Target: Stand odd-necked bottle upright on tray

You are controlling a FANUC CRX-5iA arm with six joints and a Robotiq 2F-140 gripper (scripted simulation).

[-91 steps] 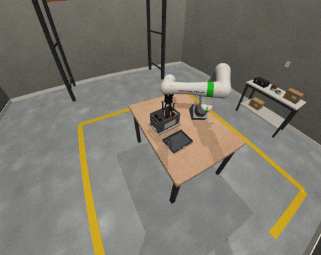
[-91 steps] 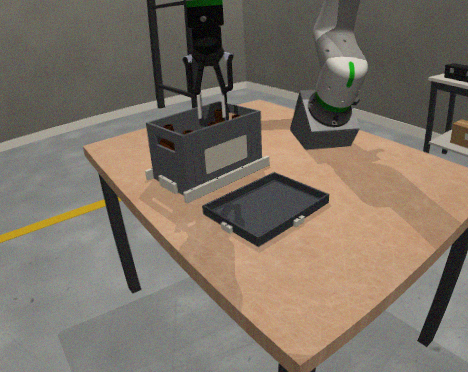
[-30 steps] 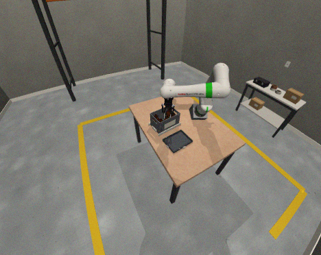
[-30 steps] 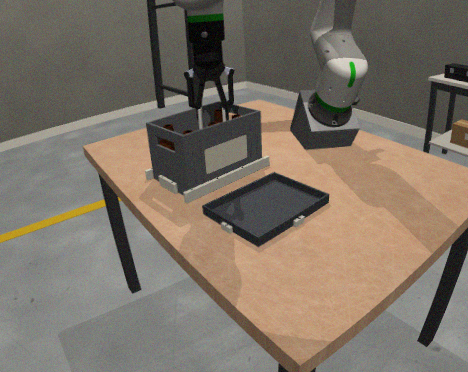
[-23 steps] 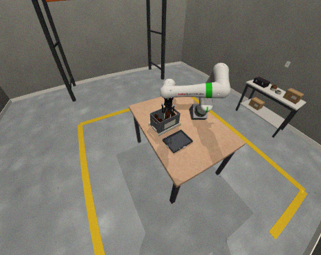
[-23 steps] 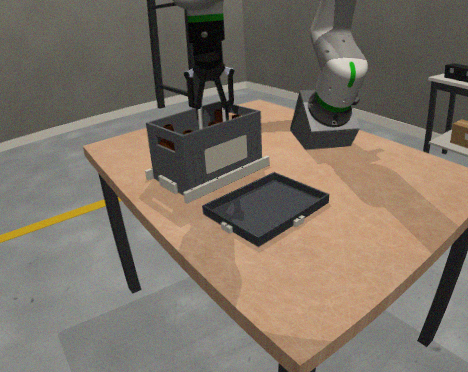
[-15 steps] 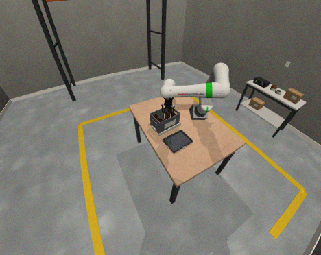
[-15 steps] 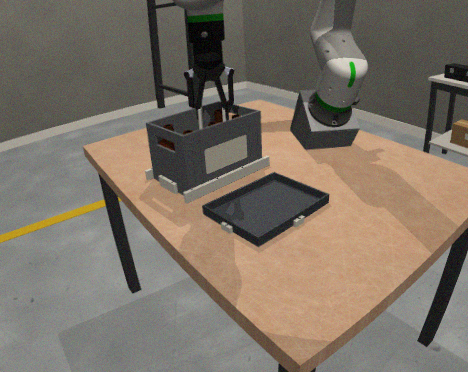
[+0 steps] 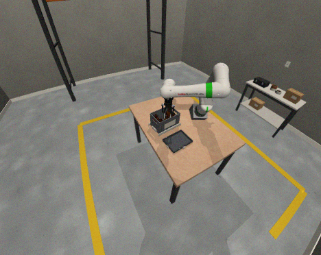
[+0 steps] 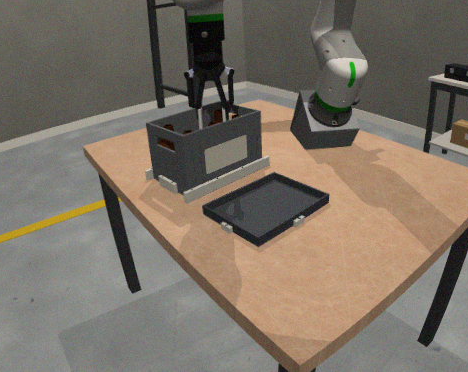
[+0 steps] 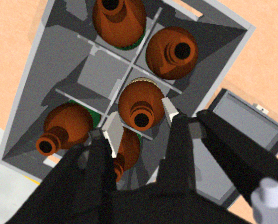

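The grey crate (image 9: 157,125) (image 10: 188,161) (image 11: 206,62) holds brown bottles. My gripper (image 9: 168,111) (image 10: 212,116) (image 11: 142,115) points down into it, partly open. Its fingertips stand on either side of the neck of the middle bottle (image 11: 140,97), with gaps visible in the wrist view. The other bottles stand at the top left (image 11: 120,27), top right (image 11: 170,57), lower left (image 11: 67,125) and lower middle (image 11: 131,149), the last partly hidden by a finger. I cannot tell which neck differs. The dark tray (image 9: 177,140) (image 10: 273,199) (image 11: 245,117) holds no bottle.
Dividers (image 11: 117,92) split the crate, with one empty cell left of the middle bottle. Light rails (image 10: 228,179) lie along the crate's base. Small light blocks (image 10: 227,227) (image 10: 299,221) touch the tray's edge. The robot's base (image 9: 199,112) (image 10: 326,129) stands behind on the table.
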